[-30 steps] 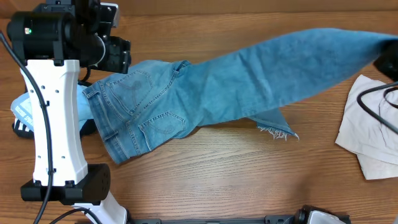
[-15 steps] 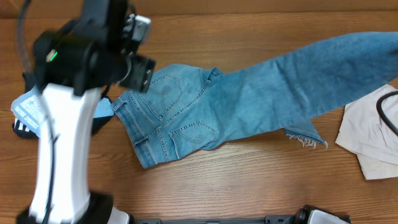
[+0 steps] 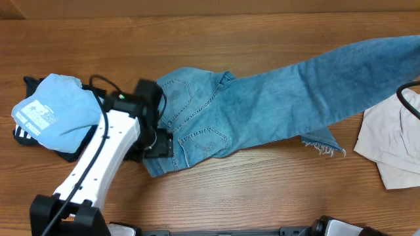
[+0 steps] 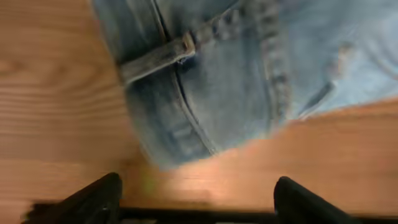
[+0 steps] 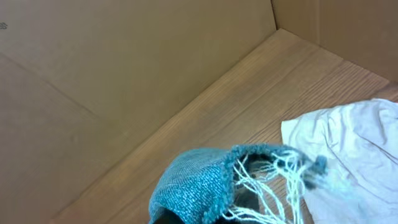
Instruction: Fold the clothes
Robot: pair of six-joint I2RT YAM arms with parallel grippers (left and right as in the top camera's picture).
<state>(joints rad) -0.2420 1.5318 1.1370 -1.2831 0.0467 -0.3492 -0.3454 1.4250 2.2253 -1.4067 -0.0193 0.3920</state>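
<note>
The light-blue jeans (image 3: pixel 262 108) lie spread on the wooden table, waist at the left and one leg stretched up toward the right edge. My left gripper (image 3: pixel 159 143) hovers low by the waistband's front corner. In the left wrist view it (image 4: pixel 199 200) stands open over bare wood, with the waistband and belt loop (image 4: pixel 155 57) just beyond its fingertips (image 4: pixel 102 194). My right gripper (image 5: pixel 199 214) is shut on the jeans' frayed hem (image 5: pixel 249 171), which drapes over it and hides its fingers. The right arm is outside the overhead view.
A sky-blue printed shirt (image 3: pixel 49 113) lies on a black garment (image 3: pixel 26 134) at the left. A cream-white garment (image 3: pixel 394 147) lies at the right, also seen in the right wrist view (image 5: pixel 351 146). A black cable (image 3: pixel 405 98) loops there. Cardboard walls (image 5: pixel 124 56) stand behind.
The jeans have slid to the right. My left arm has swung down from over the waist to the waistband's front corner, and its jaws have widened. The shirt is now uncovered.
</note>
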